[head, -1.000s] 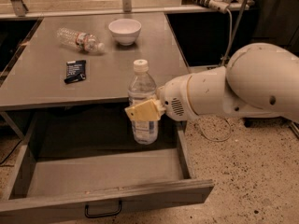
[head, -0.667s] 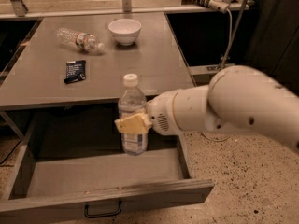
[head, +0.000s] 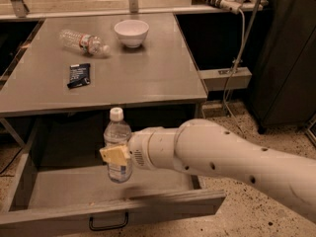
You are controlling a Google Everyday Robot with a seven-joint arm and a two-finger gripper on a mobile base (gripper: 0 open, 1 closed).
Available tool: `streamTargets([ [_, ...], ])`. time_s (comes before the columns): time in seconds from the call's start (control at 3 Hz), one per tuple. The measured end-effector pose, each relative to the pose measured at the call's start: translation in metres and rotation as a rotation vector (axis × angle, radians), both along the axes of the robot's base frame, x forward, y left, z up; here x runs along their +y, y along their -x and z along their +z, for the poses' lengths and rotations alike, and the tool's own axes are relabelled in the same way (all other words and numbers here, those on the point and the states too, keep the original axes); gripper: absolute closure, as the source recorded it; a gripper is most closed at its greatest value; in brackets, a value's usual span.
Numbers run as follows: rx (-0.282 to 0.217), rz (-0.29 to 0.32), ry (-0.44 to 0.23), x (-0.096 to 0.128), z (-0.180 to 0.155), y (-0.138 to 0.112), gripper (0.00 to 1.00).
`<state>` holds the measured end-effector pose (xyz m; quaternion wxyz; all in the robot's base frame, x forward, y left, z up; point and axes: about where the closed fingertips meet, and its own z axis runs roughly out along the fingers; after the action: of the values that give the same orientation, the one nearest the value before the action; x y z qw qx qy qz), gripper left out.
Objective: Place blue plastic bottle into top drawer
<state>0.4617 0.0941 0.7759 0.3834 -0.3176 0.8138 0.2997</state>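
The blue plastic bottle is a clear bottle with a white cap and pale label. It stands upright, held above the open top drawer. My gripper is shut on the bottle's middle, its tan fingers wrapped round the label. My white arm reaches in from the right. The drawer is pulled out below the table's front edge, grey inside, with a small black handle on its front. The bottle's base hangs just over the drawer's floor, near the middle.
On the grey table lie a clear bottle with a red-marked label, a white bowl and a small dark packet. A power strip and cable hang at the right. Dark cabinets stand at the right.
My arm has carried the bottle leftward and lower, from over the drawer's right side toward its middle. The bottle stays upright in my grip.
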Motion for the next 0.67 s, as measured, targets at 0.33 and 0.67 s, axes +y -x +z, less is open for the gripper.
streamTargets([
  [0.33, -0.003, -0.04, -0.027, 0.015, -0.025, -0.007, 1.0],
  [0.67, -0.025, -0.078, -0.042, 0.022, -0.043, -0.017, 1.0],
])
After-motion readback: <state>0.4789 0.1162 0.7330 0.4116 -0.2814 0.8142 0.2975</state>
